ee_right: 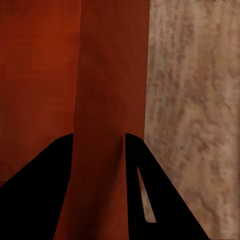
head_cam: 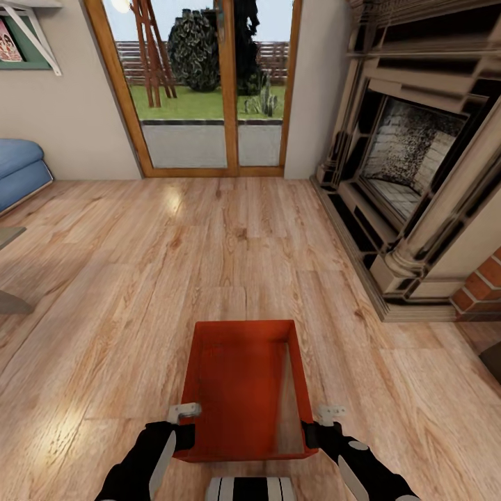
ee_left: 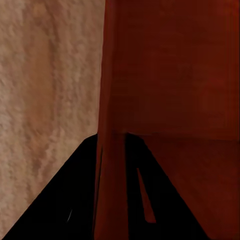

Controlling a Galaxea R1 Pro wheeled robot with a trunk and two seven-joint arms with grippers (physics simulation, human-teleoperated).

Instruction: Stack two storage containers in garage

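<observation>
Fingers, left gripper (head_cam: 182, 426): two dark fingers (ee_left: 60, 200) astride the left wall of the orange-red storage container (head_cam: 247, 390), one outside and one inside, clamped on that wall near its near corner. Fingers, right gripper (head_cam: 321, 426): likewise astride the right wall, dark fingers (ee_right: 45, 190) on either side of the plastic, clamped.

Storage container: one, lidless, rectangular, walls slightly tapered, interior bare. Position in the head view: 6 o'clock, held level between both black arms, long axis pointing toward 12 o'clock, above the wood plank floor (head_cam: 139, 278).

Room: living room. Wood-framed glass door (head_cam: 209, 83) at 12 o'clock, showing lawn, a dark shrub and a fence outside. Fireplace (head_cam: 410, 160) with stone-coloured surround at 2 o'clock; red brick (head_cam: 480, 285) at 3 o'clock beside its base. Light-blue sofa (head_cam: 21, 170) at 10 o'clock against the wall. Framed picture (head_cam: 21, 42) at 11 o'clock, partly cut by the edge. Grey edge of a low table (head_cam: 8, 236) at 9 o'clock, mostly out of frame.
</observation>
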